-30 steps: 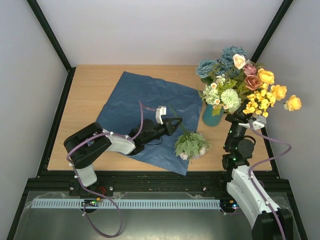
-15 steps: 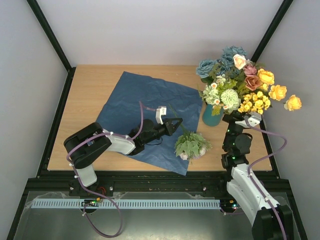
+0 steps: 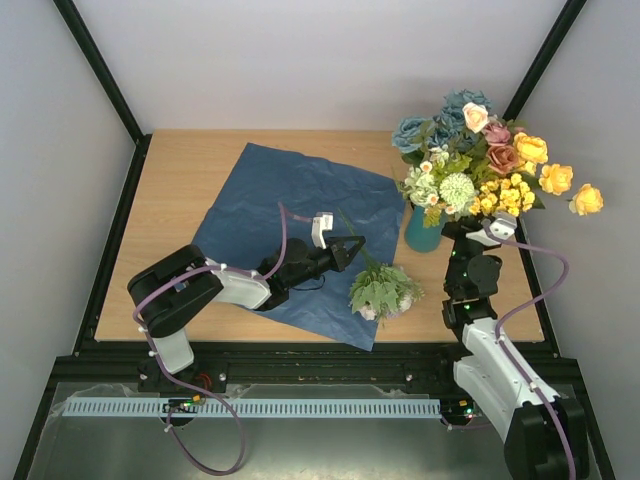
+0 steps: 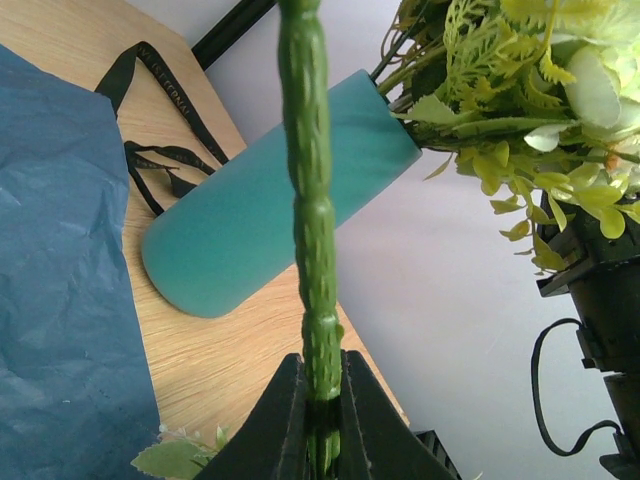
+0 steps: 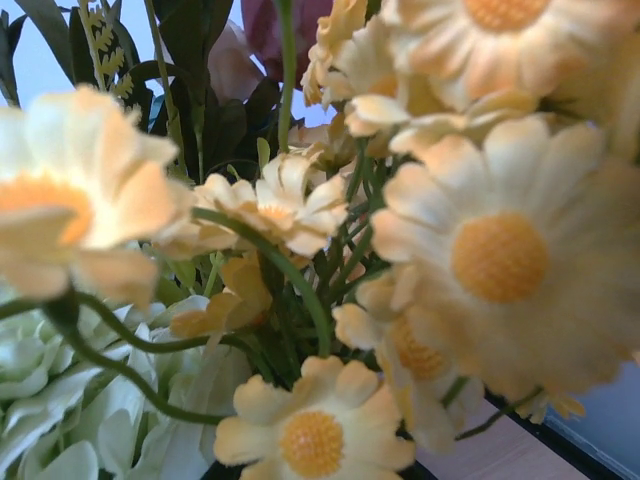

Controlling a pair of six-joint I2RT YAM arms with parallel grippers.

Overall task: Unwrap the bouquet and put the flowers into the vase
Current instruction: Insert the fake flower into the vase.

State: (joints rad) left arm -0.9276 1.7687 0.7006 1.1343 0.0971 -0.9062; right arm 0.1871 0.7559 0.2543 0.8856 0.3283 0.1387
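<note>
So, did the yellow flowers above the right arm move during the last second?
Yes: the yellow flowers shifted left in the top view, toward the teal vase, which stayed put.

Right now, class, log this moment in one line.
left gripper: shut on green stem | right gripper: shut on yellow flowers | vase: upright, holding flowers
</note>
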